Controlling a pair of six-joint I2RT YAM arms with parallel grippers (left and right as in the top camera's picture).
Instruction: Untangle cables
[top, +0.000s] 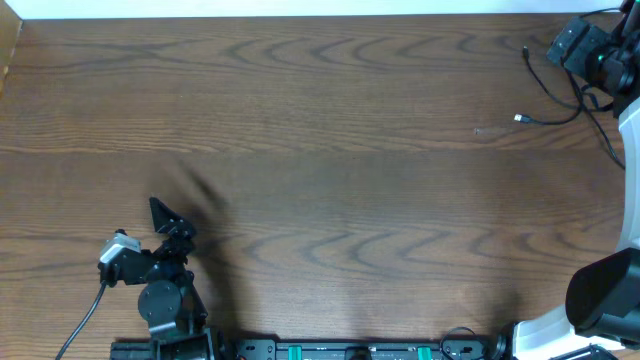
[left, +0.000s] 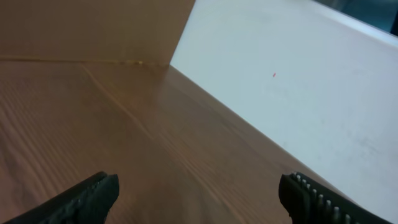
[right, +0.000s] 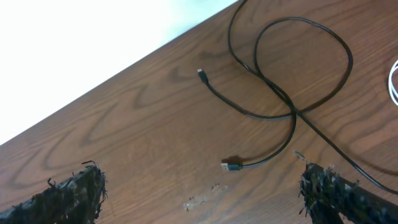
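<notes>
At the far right corner of the surface (top: 320, 150), the black cable (right: 293, 114) lies in one loose loop that crosses itself, with both plug ends free. Of the white cable (right: 390, 86) we see only a small curve at the edge, so we cannot tell if the two are knotted. We judge the work hardly begun: the loop is not yet opened. The right end effector (right: 202, 183) hangs released above the black cable, holding nothing. The left end effector (left: 199, 190), also released, is well apart over bare wood.

black cable (right: 293, 114) and white cable (right: 391, 84) against a brown wood-grain table (right: 143, 124).
</notes>
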